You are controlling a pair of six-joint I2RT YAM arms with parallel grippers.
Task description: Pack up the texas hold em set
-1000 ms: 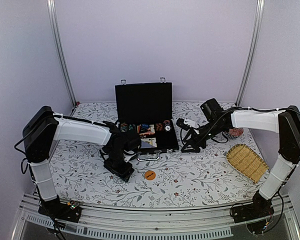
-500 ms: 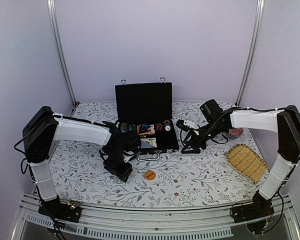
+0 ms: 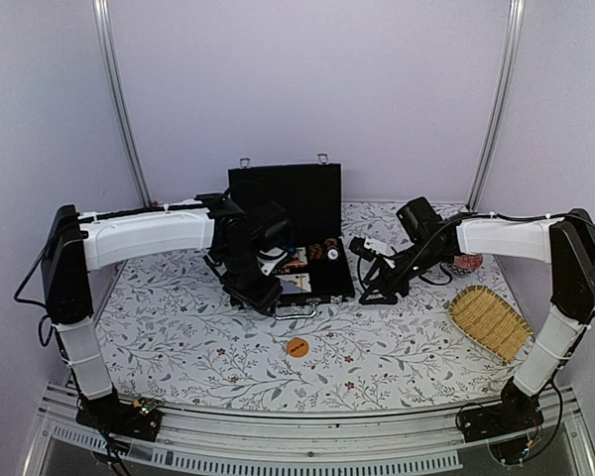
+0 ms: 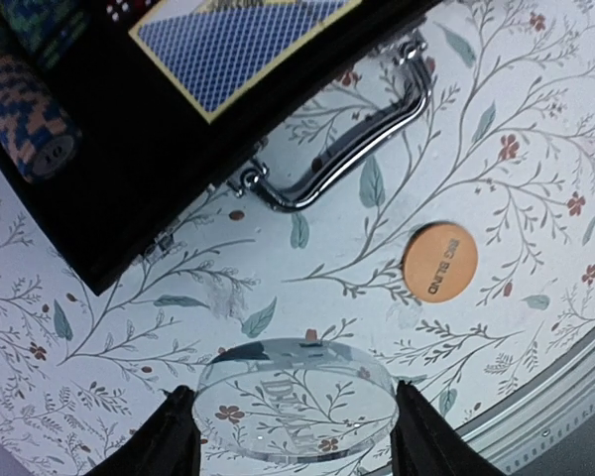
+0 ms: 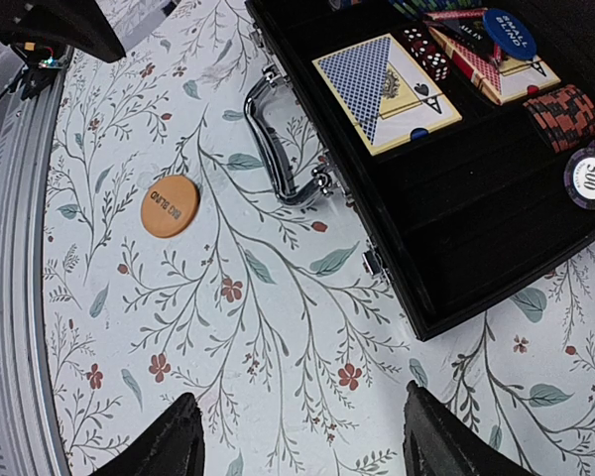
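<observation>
**A:** Where is the poker set?

**B:** The black case [image 3: 296, 260] lies open mid-desk with its lid upright and its silver handle [image 4: 349, 149] facing the arms. Inside are blue-backed cards [image 5: 362, 84], red dice [image 5: 423, 50] and chip stacks [image 5: 565, 107]. An orange disc [image 3: 297, 347] lies loose on the flowered desk [image 3: 178, 342], near the handle but apart from it.

**A:** And the arms?

**B:** The left gripper [image 4: 293, 438] hangs above the desk by the case's front edge. Its jaws are clamped on a clear disc [image 4: 288, 397], held flat by its rim. The right gripper [image 5: 302, 446] hangs beside the case's right side, jaws apart with nothing between them.

**A:** How would the pieces handle?

**B:** They are probably light, hard and slick. The orange disc lies flat, so I would pinch it across the rim. The case looks stiff and heavier, and the lid's top edge seems the place to push.
</observation>
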